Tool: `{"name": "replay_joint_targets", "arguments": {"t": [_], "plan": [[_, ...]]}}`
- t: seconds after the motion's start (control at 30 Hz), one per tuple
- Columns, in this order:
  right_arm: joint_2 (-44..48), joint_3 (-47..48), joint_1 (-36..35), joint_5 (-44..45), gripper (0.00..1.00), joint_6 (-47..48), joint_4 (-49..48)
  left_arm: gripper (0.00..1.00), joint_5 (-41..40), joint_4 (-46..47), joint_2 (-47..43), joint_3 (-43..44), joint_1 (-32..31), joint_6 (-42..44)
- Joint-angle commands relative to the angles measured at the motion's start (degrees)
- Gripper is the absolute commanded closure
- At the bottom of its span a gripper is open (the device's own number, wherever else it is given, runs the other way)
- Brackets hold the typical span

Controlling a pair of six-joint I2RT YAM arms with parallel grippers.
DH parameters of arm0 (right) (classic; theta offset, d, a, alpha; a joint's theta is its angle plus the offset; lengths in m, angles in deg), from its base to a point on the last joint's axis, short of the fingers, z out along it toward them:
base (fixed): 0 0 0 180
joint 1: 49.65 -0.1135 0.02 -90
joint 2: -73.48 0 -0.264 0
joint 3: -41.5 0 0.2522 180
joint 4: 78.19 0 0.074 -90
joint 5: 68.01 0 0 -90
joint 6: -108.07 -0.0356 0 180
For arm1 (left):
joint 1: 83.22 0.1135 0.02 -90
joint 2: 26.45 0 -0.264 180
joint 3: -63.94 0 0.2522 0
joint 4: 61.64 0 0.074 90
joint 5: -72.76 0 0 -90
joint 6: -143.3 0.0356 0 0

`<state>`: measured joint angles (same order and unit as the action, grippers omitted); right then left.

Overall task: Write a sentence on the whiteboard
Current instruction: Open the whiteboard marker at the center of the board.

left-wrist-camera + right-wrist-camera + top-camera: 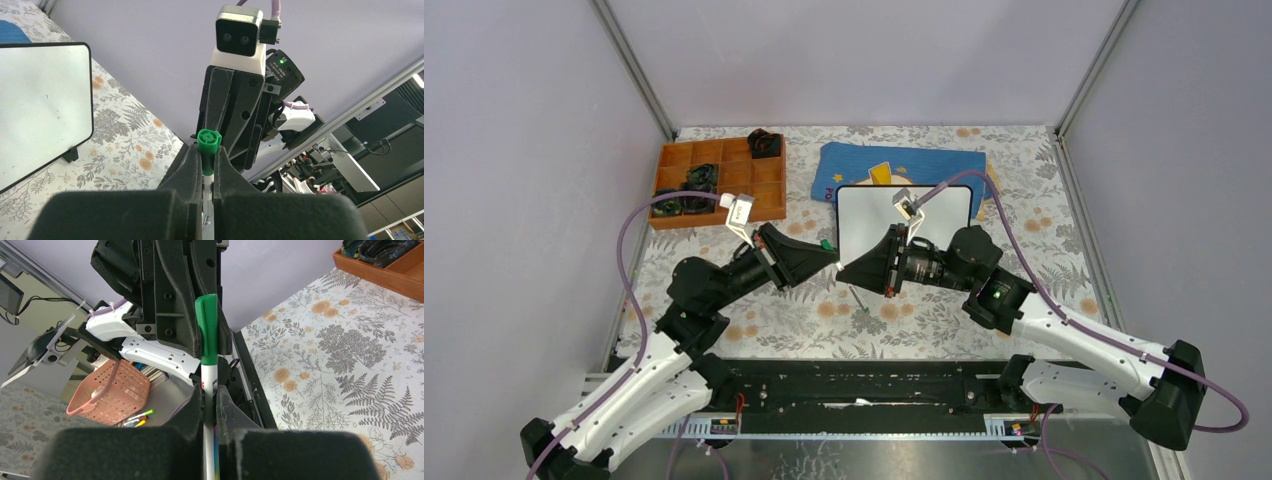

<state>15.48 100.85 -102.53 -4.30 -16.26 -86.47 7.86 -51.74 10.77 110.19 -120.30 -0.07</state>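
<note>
Whiteboard (861,215): lies just beyond the two claws where they meet, its near-left corner by their tips. From the left wrist it sits to that claw's left, apart from it, its face plain glossy white.
Table (1024,210): covered with a grey floral print with orange blooms, spreading under and around both claws.
Walls (854,60): plain lilac panels behind and to either side, joined by metal posts.
Blue cloth (904,162): past the board, farther from the claws, partly under its far edge.
Tray (767,180): orange-brown, in compartments, beyond and to the left of the left claw.
Left claw (207,162): pressed together, pinching the marker (209,372) near its green end.
Right claw (210,405): pressed together, pinching the marker's white barrel. It faces the left claw, tip to tip.
Hidden: the right arm covers the board's near-right part from above, and the left wrist view cuts off its left side.
Unclear: the dark things in the tray, and whether the board lies flat or propped.
</note>
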Motion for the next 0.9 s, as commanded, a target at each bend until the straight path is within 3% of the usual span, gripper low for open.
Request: {"name": "replay_joint_targets", "arguments": {"t": [0.0, 0.87], "plan": [[3.12, -1.49, 0.38, 1.21, 1.0, 0.11, 1.67, 1.0, -7.96, 0.4, -2.68, 4.8, 0.97, 4.34], [9.52, -6.24, 0.34, 2.77, 1.0, 0.46, 3.42, 1.0, -14.42, -2.4, -4.28, 4.93, 0.98, 4.36]]}}
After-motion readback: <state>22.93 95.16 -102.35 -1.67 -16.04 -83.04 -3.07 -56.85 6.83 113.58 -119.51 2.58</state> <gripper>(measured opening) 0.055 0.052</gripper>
